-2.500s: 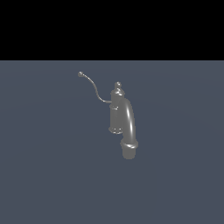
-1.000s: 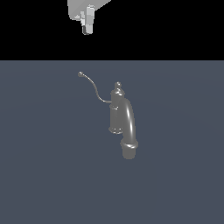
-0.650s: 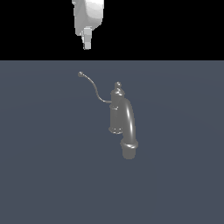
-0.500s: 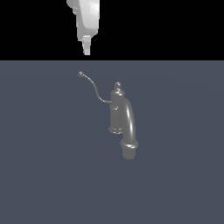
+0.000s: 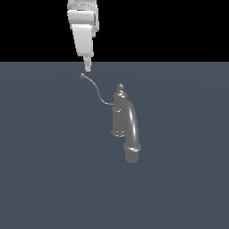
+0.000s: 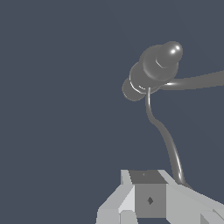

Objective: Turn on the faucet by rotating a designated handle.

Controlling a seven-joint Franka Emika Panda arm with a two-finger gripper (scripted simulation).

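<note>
The hand (image 5: 87, 69) hangs just above the handle (image 5: 95, 89)'s ball tip, fingers pressed together, holding nothing; contact cannot be judged. In the wrist view the tip is hidden behind it. Beyond, the faucet (image 5: 124, 120) stands on the worktop (image 5: 44, 170).

light: even, dim | shadows: none cast | glare: small highlights on faucet (image 5: 124, 120) | focus: sharp

One faucet (image 5: 123, 120) — one handle (image 5: 95, 89) — one hand (image 5: 87, 69).
</note>
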